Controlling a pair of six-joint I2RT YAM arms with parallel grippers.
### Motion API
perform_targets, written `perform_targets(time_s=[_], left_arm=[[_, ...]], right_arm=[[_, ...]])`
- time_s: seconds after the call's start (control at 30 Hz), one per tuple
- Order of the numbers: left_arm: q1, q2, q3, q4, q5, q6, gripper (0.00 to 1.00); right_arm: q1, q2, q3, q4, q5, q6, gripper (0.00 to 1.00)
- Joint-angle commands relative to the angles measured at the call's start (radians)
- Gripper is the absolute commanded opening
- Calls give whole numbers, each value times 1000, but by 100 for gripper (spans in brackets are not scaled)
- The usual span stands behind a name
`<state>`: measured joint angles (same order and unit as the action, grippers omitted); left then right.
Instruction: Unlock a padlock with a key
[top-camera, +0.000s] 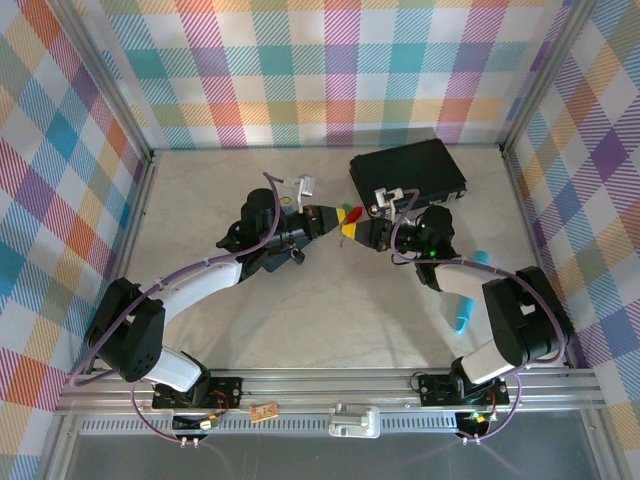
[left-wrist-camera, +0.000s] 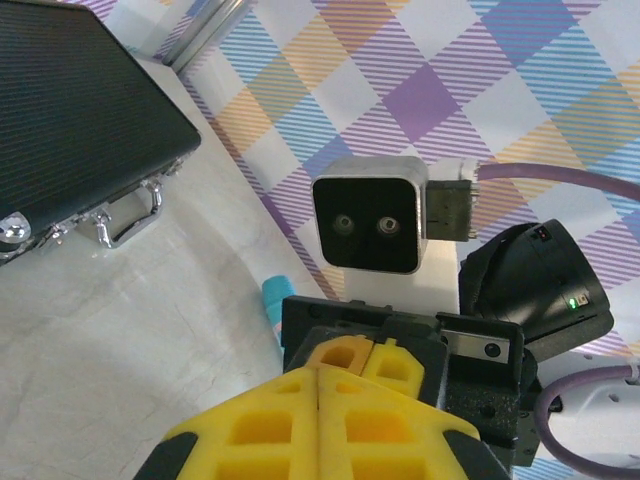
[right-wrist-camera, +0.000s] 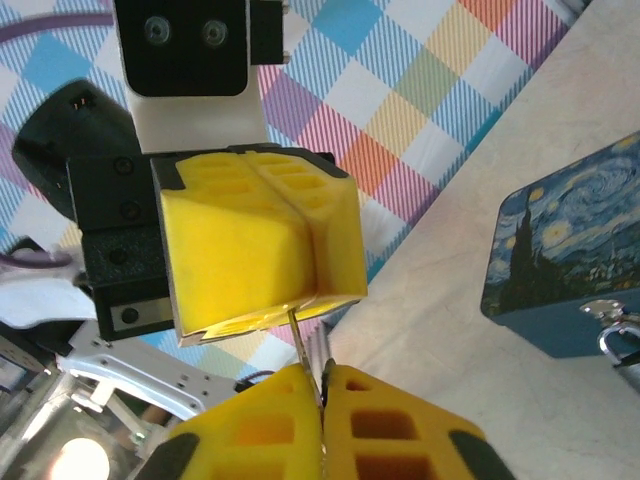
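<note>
Yellow pads on both grippers are pressed fully together, tips almost nose to nose above the table's middle, just on the near side of the black case (top-camera: 408, 170) that sits toward the far-right corner. Your right gripper (right-wrist-camera: 322, 400) pinches a slim metal sliver at the seam of its pads. I read that as the key (right-wrist-camera: 302, 342), and it runs up to the lower edge of the left gripper (right-wrist-camera: 312, 268) pads. Left is clamped tight too, but you can't tell what it has. The padlock body is hanging on the blue starry tin. Handling, as a judgement: key is stiff, thin, light and slick, so grip it at the bow end w/ its flat faces against the pads, else it'll swivel. Padlock is small, hard and smooth, best held by the body w/ the keyway left free. Views: right wrist gives you the sliver bridging the 2 grippers, plus a blue starry tin (right-wrist-camera: 565, 260) w/ a silvery clasp. From above the sliver shows only faintly, but you get both arms' layout and a red-and-green piece (top-camera: 348, 212) at the meeting point. Left wrist adds the case handle (left-wrist-camera: 128, 215) and the opposite wrist camera (left-wrist-camera: 365, 225).
</note>
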<state>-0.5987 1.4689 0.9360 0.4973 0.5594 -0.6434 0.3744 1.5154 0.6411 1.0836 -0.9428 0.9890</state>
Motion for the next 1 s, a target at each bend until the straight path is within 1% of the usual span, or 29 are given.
perform_targets(time_s=[0.0, 0.13, 0.2, 0.23, 0.3, 0.33, 0.37, 0.43, 0.5, 0.57, 0.63, 0.73, 0.8, 0.9, 0.97], left_arm=[[5, -16, -14, 58, -2, -12, 0], [5, -39, -25, 38, -28, 1, 0], [6, -57, -30, 13, -63, 14, 0], [7, -66, -32, -1, -83, 17, 10], [13, -91, -47, -30, -153, 15, 45], [17, -106, -58, -43, -189, 11, 57], [22, -122, -68, -65, -228, 3, 63], [32, -151, -83, -111, -292, -11, 65], [33, -178, -99, -161, -344, -18, 65], [32, -201, -118, -227, -397, -41, 65], [17, -222, -145, -283, -450, -60, 66], [-39, -243, -191, -373, -573, -88, 66], [-71, -246, -222, -419, -642, -137, 66], [-88, -216, -271, -412, -669, -218, 67], [-93, -180, -285, -370, -664, -225, 66]], right_arm=[[6, 14, -3, 48, 9, 2, 0], [4, 11, -6, 31, 28, -10, 0], [4, 9, 1, -2, 26, -26, 0], [4, 7, 5, -22, 30, -36, 0], [4, -5, 14, -94, 37, -77, 0], [4, -16, 19, -154, 49, -112, 0], [4, -32, 23, -224, 66, -152, 0], [5, -64, 40, -379, 113, -239, 0], [5, -97, 56, -557, 174, -326, 0], [4, -127, 84, -753, 275, -413, 0], [4, -146, 100, -881, 359, -474, 0], [5, -177, 104, -1010, 474, -548, 0], [4, -189, 114, -1098, 551, -587, 0], [5, -202, 123, -1192, 634, -620, 0], [4, -210, 120, -1222, 650, -631, 0]])
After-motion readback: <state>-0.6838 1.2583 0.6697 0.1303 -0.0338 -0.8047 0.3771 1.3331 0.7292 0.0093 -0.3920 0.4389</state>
